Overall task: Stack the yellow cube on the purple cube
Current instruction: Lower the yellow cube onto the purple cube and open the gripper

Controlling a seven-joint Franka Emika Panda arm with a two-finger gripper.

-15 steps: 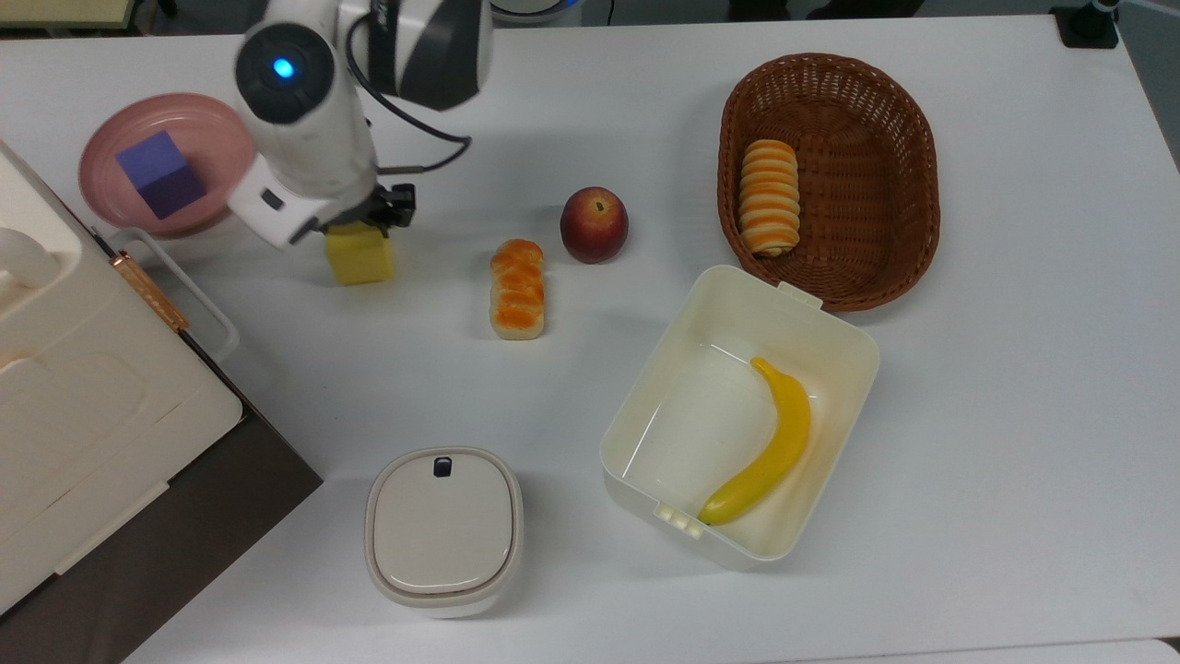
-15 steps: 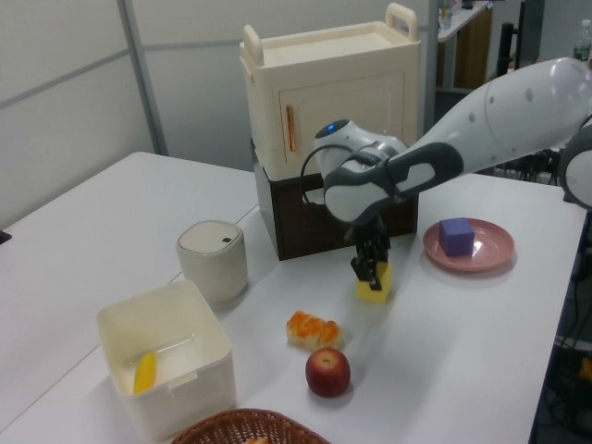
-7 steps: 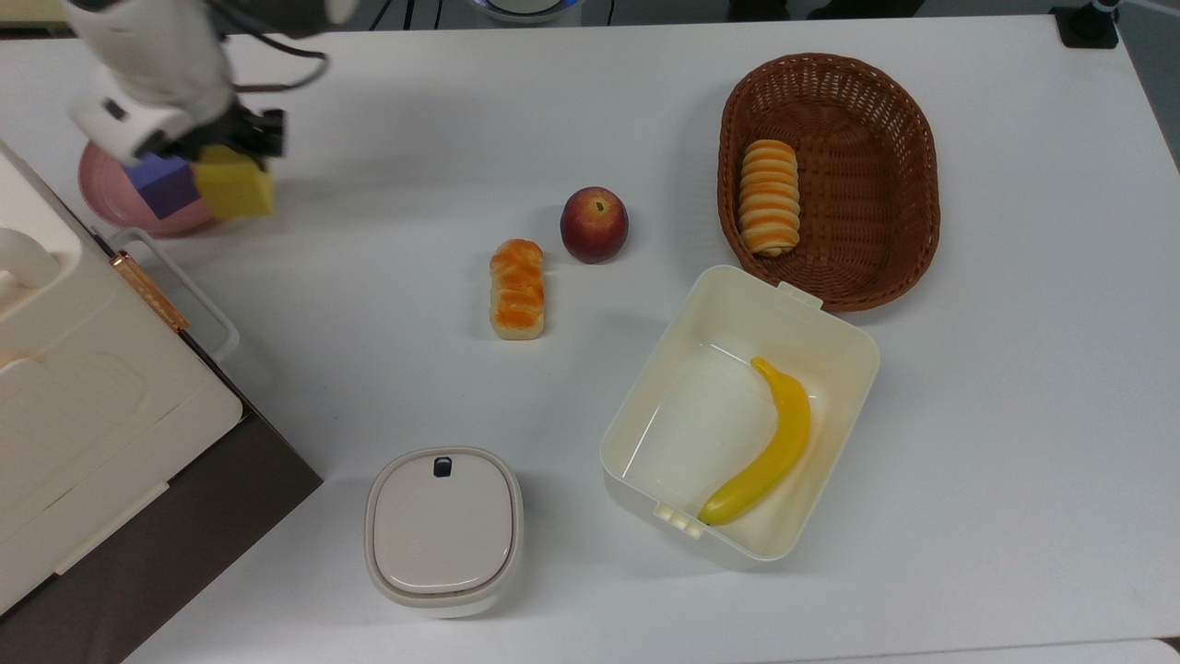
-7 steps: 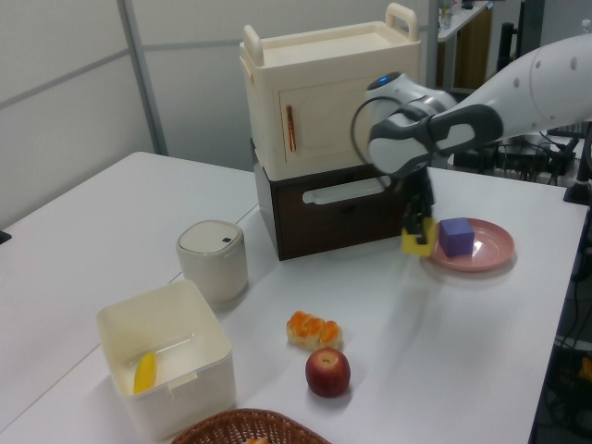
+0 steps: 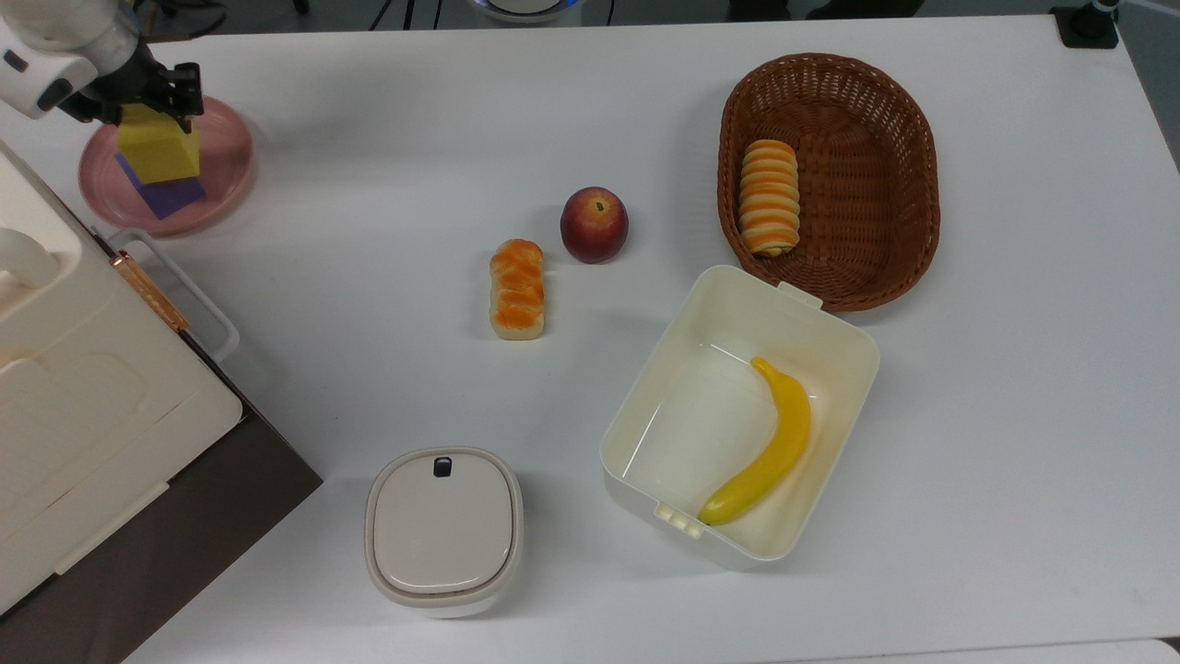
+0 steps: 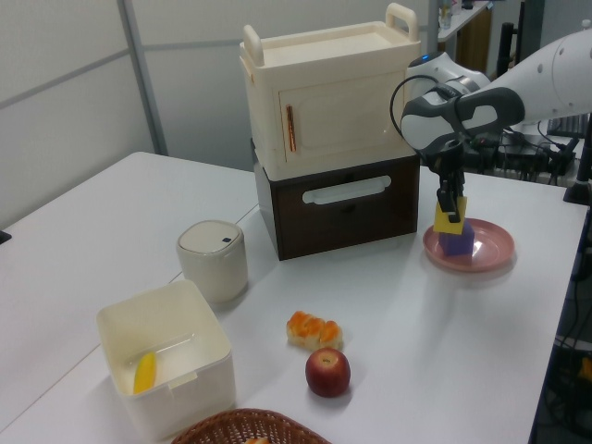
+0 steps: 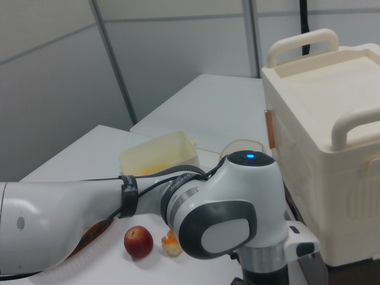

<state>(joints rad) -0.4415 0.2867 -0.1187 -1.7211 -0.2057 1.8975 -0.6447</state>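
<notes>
**Yellow cube over the purple one**

My hand (image 5: 152, 106) pinches the yellow cube (image 5: 159, 152) by two opposite sides, just above the purple cube (image 5: 171, 192) in the pink plate (image 5: 230, 161). I can't tell whether they touch. It looks light and foam-soft, so I judge a gentle side grip near the top is best

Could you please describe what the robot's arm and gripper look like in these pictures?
The arm has smooth, rounded white shells with dark grey joint panels and a glowing blue light on the wrist. A black cable loops along it, held by a black band. The gripper is small and black beneath a white housing.
</notes>
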